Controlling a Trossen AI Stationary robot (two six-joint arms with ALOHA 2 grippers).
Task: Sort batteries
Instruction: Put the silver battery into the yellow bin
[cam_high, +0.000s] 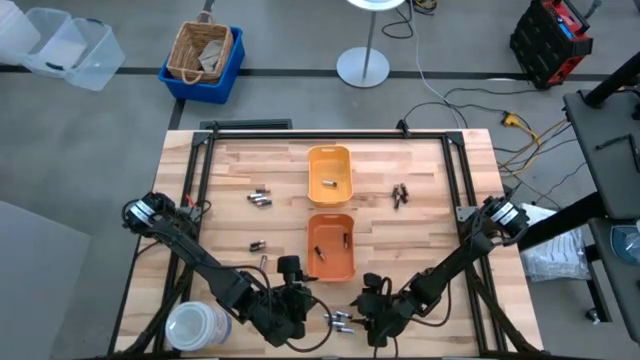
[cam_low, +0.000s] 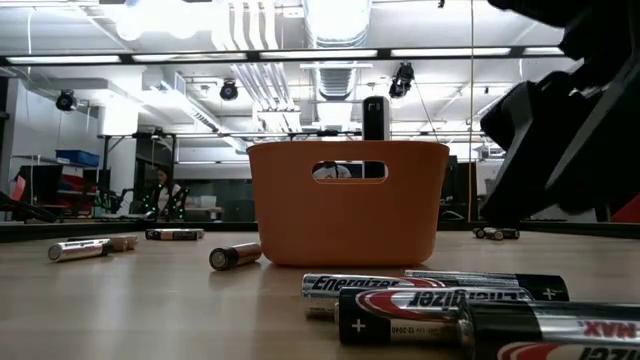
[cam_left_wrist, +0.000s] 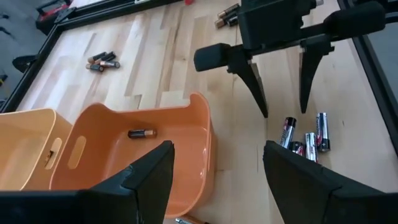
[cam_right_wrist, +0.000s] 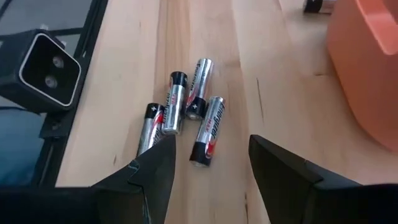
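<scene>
Several silver-and-black batteries (cam_right_wrist: 186, 115) lie loose in a cluster on the wooden table near its front edge (cam_high: 340, 320). My right gripper (cam_right_wrist: 211, 142) hovers open just above them, touching none; it also shows in the left wrist view (cam_left_wrist: 280, 81). My left gripper (cam_left_wrist: 217, 155) hangs open near the front end of the orange tray (cam_high: 331, 245), which holds two batteries (cam_left_wrist: 142, 133). The yellow-orange tray (cam_high: 329, 172) stands behind it with a battery inside. More batteries lie at the far left (cam_high: 260, 198), the left middle (cam_high: 257, 245) and the far right (cam_high: 400, 193).
A clear plastic jar (cam_high: 195, 325) stands at the front left corner. A black camera block (cam_right_wrist: 46, 68) sits by the front edge beside the battery cluster. A black frame rail (cam_high: 330, 130) runs around the table. Bare wood lies left and right of the trays.
</scene>
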